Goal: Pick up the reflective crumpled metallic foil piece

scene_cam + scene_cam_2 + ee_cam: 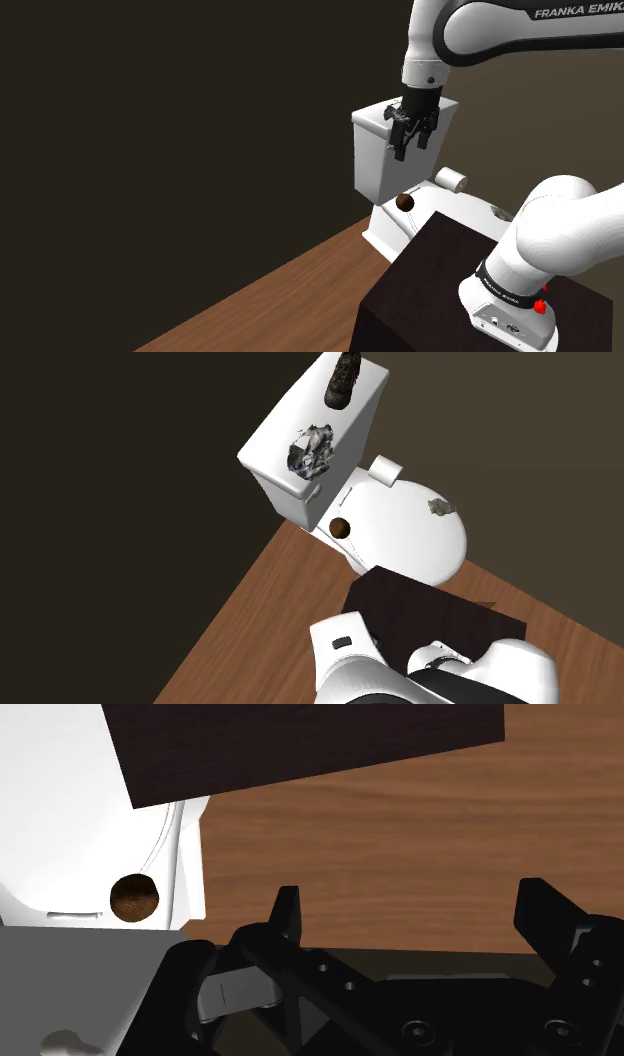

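Two black fingers (287,916) of the all-black gripper (412,146) stand wide apart, clasping nothing, beside the white toilet tank (297,414). The crumpled silvery-grey foil piece (310,453) lies at the tank lid's front edge, and a dark shoe (343,378) sits at the lid's far end.

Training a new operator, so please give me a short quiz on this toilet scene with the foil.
1. True or false: the gripper is shut on the foil.
2. What else lies on the tank lid with the foil? A) a boot B) a cup C) a sponge
3. Fill in: the ball on the seat is ____ in colour.

Key: 1 false, the fingers stand open with nothing between them; 2 A; 3 brown.
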